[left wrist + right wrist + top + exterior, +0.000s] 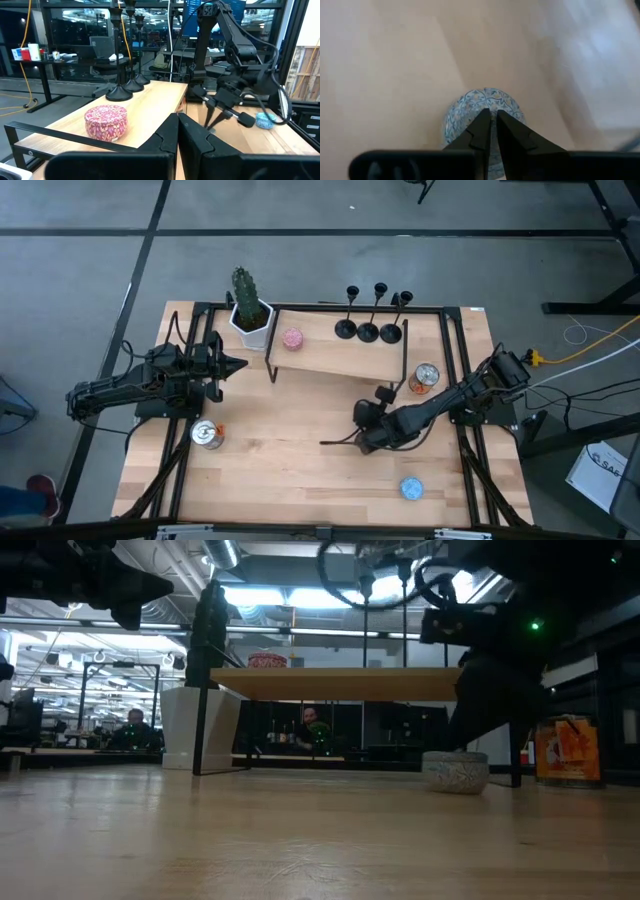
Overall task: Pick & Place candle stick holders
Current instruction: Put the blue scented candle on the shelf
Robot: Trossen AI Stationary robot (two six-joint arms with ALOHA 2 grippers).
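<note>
Three black candle stick holders point(368, 330) stand on their round bases in a row at the far right of a low wooden shelf point(330, 360); they also show in the left wrist view point(120, 90). My right gripper point(364, 434) is shut and slants down over a grey patterned tin point(462, 112) in front of the shelf; the low view shows this tin point(456, 771) too. My left gripper point(238, 365) waits shut and level at the shelf's left end, holding nothing. My right gripper has its shut fingertips point(482, 117) over the top of the grey patterned tin, from above at a slant. I cannot tell whether they touch the lid.
A pink tin point(292, 338) lies on the shelf's left part. A potted cactus point(250, 315) stands at the far left. One metal can point(207, 434) stands near the left arm, another point(425, 377) by the shelf's right leg. A blue tin point(411, 488) lies near the front right.
</note>
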